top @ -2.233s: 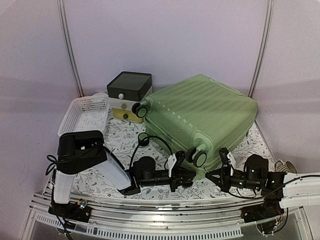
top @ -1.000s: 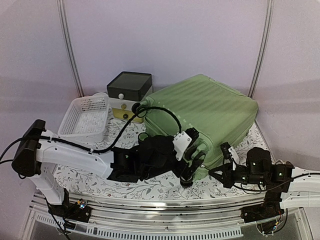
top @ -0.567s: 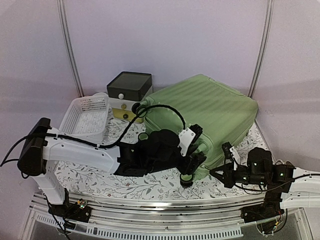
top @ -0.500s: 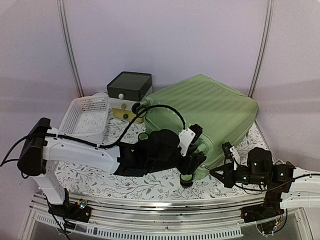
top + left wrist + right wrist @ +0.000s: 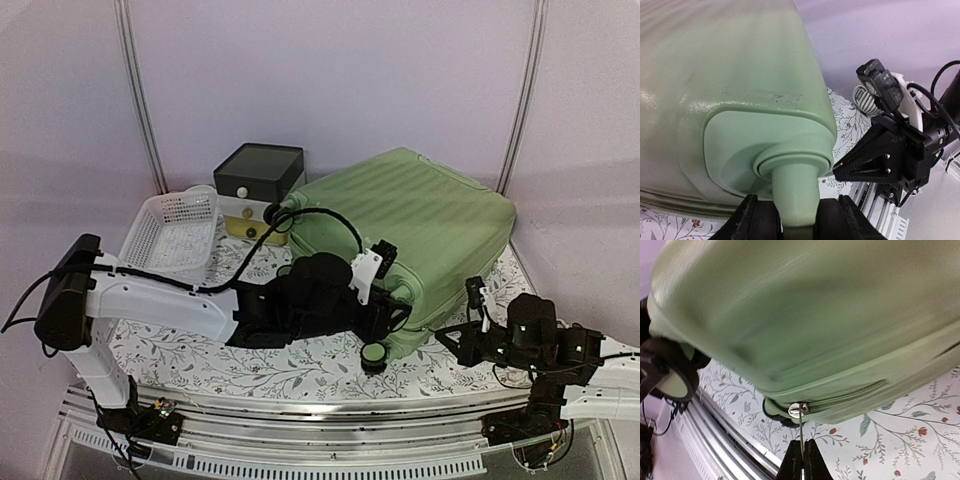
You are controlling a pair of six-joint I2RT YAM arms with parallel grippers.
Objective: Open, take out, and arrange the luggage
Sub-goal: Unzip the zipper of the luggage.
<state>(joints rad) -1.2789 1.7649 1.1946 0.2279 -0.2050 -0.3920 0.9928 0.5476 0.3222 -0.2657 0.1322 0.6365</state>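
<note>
We are clamping the left claw point(image 5: 797, 222) on a caster stem point(image 5: 795, 192) of the luggage point(image 5: 420, 215), which is lying directly ahead of both claws. We are pinching the right claw point(image 5: 801, 460) together on the zipper pull point(image 5: 798, 411). The zipper is showing closed, so opening, unloading and arranging are pending.

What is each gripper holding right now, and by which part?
The left gripper clamps the luggage by its near caster stem. The right gripper, shut, seems to pinch the thin zipper pull.
</note>
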